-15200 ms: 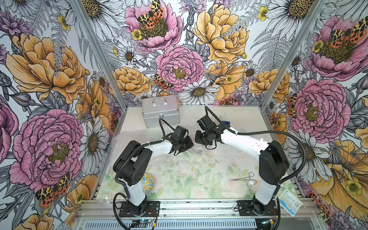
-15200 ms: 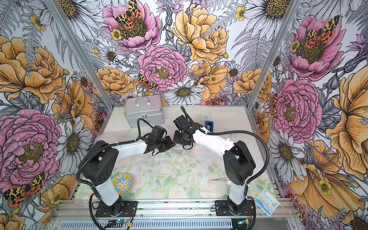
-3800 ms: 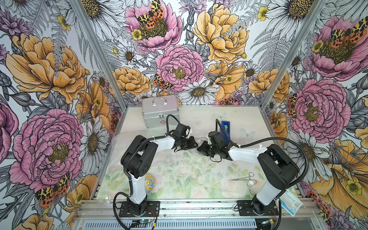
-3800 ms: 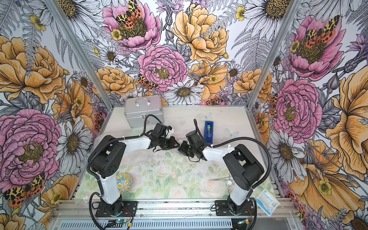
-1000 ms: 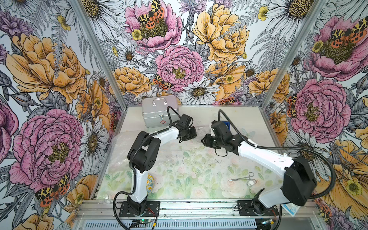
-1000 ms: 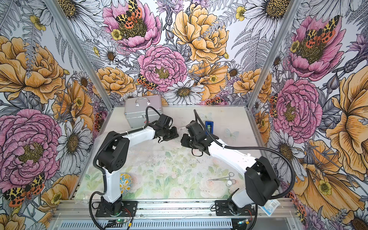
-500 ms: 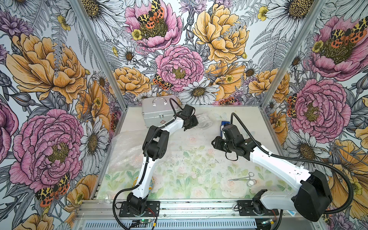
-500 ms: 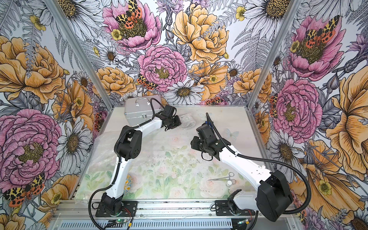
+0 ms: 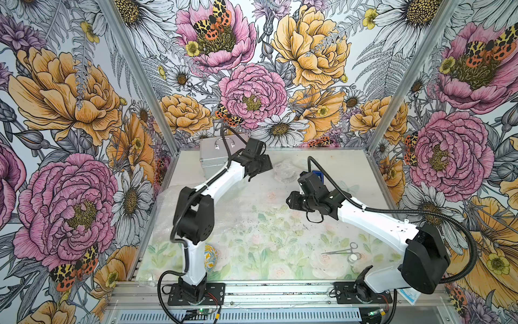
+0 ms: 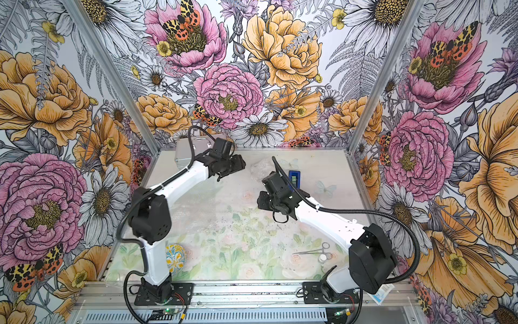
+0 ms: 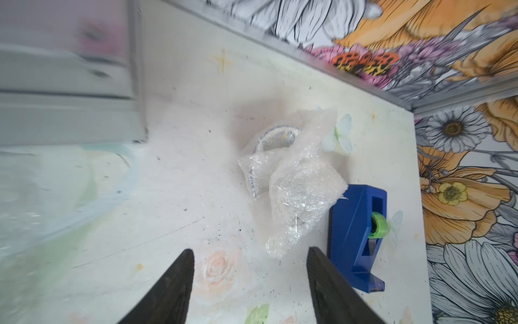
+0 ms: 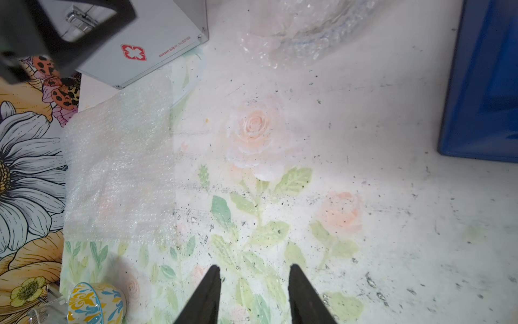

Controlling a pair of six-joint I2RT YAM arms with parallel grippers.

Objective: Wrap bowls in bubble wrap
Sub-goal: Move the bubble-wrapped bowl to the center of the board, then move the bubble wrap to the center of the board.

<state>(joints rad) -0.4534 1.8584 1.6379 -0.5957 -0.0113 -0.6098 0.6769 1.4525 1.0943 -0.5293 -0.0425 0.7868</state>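
Observation:
One bowl lies bundled in crinkled bubble wrap [image 9: 283, 172] [image 10: 260, 167] [image 11: 294, 179] at the back of the table; its blue-patterned rim shows through the plastic. My left gripper [image 9: 250, 177] [image 11: 248, 252] hovers just left of the bundle, open and holding nothing. My right gripper [image 9: 290, 200] [image 12: 253, 268] hangs over the table's middle, open and empty. A second, bare bowl [image 10: 175, 258] [image 12: 92, 303] sits front left, partly behind the left arm. A flat bubble wrap sheet [image 9: 168, 202] [image 12: 120, 168] lies along the left side.
A silver metal case [image 9: 215, 157] [image 12: 157, 36] stands at the back left. A blue tape dispenser [image 10: 294, 178] [image 11: 356, 232] lies right of the bundle. Scissors [image 9: 339, 251] lie front right. Walls close in on three sides.
The left gripper carried the bundle toward the back, then opened and let it go. The right gripper has opened a little and shifted over the middle.

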